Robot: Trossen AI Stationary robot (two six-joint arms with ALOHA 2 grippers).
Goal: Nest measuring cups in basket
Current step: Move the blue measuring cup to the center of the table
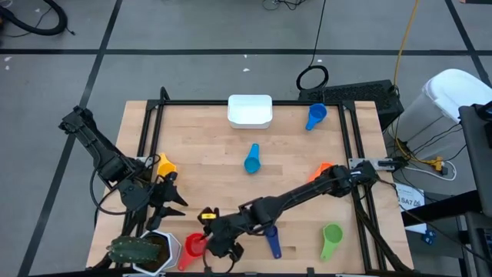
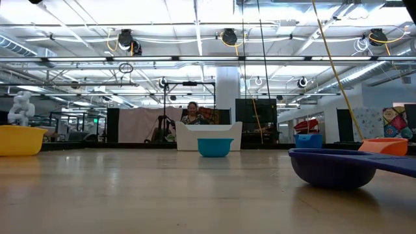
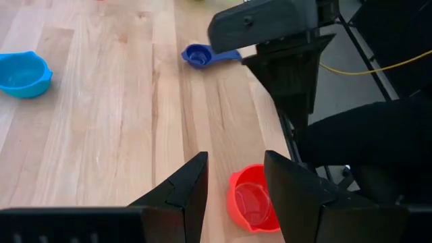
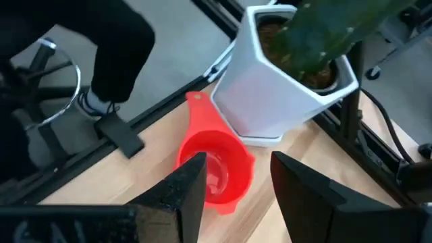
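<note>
Pale wood planks form the table top (image 1: 223, 165); items are listed from the left in the high view. The left gripper (image 1: 165, 194) waits near the table's left edge beside a small yellow plastic measuring cup (image 1: 164, 164), its 2 fingers (image 3: 185, 192) parted with nothing between them. At the near left corner stands a white hexagonal pot with a green plant (image 1: 150, 250). Just beside it lies a small red plastic measuring cup (image 1: 192, 250), handle touching or nearly touching the pot in the right wrist view. The right gripper (image 1: 217, 238) hovers over this cup, jaws apart and well above the bowl (image 4: 214, 169). Further right lie a light blue cup, a dark blue scoop (image 1: 271, 241), an orange cup (image 1: 320, 170), a second blue cup (image 1: 316, 115) and a green cup (image 1: 331, 238). The white shallow rectangular plastic basket (image 1: 250, 110) sits at the far edge, holding no cups.

Judged step: moving the right gripper above the red cup. A clean grasp would pinch 1 wall of the rim and lift straight up, clear of the pot.
</note>
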